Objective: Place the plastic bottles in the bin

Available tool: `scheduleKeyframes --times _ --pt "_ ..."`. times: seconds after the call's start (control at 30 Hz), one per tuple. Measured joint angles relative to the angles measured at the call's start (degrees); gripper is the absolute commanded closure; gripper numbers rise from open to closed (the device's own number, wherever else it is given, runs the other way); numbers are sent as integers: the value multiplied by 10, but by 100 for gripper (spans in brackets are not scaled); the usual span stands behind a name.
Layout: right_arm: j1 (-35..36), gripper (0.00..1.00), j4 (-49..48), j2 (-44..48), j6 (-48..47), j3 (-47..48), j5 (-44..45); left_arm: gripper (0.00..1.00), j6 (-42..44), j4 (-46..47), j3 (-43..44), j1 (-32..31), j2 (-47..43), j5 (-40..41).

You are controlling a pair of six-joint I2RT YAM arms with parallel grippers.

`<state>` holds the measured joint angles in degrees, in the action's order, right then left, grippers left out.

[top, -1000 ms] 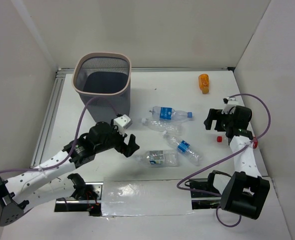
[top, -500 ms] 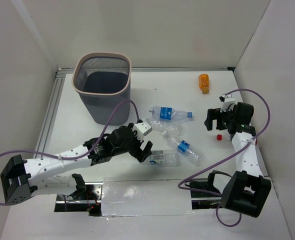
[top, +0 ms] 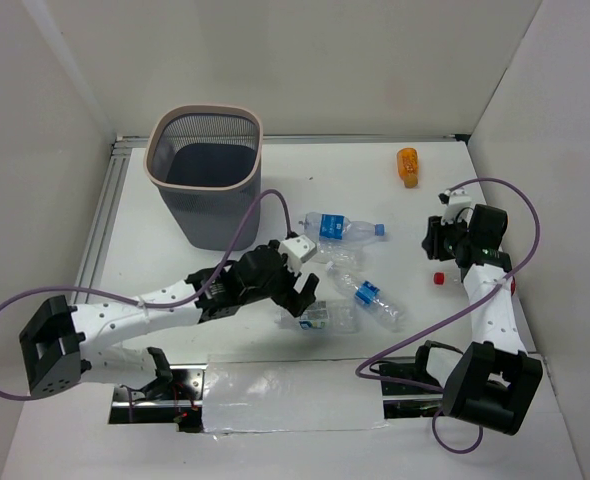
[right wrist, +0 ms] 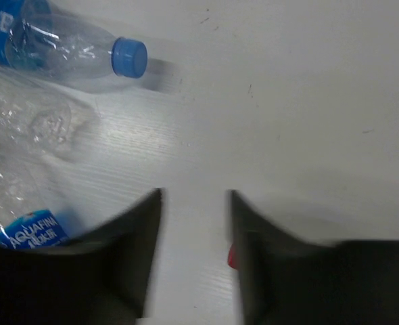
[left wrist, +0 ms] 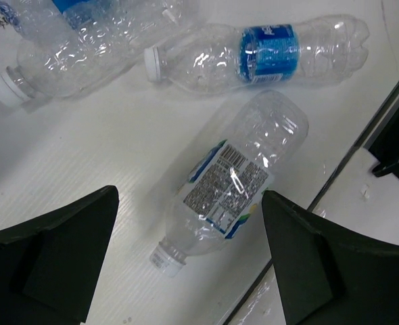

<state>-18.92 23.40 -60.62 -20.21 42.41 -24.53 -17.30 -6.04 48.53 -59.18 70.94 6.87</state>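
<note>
Near-right of the bin point(top: 220, 215), the left gripper point(left wrist: 189, 198) holds its fingers wide apart well above a plastic bottle point(left wrist: 233, 183) lying on the table point(top: 305, 185). Three more bottles point(top: 370, 298) lie right of the bin. Farther right of it, the right gripper point(top: 433, 238) shows its fingers narrowly apart, holding nothing.

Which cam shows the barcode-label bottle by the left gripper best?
Left wrist: the barcode-label bottle fills the frame, sharp from cap to base. Top external shows it small and partly hidden by the left gripper. Right wrist does not show it, only other bottles.
</note>
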Motion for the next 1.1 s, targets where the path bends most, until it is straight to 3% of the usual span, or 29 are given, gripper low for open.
scheduleKeyframes --times 0.03,0.07,0.17,0.23,0.27,0.47,0.63,1.1 --pt "0 94 1 0 0 0 -1 2 -4 1 7 0 8 2" --pt "0 93 2 0 2 0 -2 4 -8 1 14 0 15 5" --pt "0 36 4 0 9 0 -8 13 -14 2 29 0 39 9" --pt "0 5 9 -2 0 3 -16 12 -10 1 37 0 55 3" --pt "0 0 15 -4 -6 6 -25 10 -5 0 40 0 62 -9" --pt "0 0 41 -11 -54 19 -84 10 86 -33 71 -14 112 -130" --pt "0 0 54 -12 -78 19 -116 9 143 -56 85 -33 158 -179" --pt "0 0 76 -11 -109 26 -129 10 178 -28 111 -63 290 -9"
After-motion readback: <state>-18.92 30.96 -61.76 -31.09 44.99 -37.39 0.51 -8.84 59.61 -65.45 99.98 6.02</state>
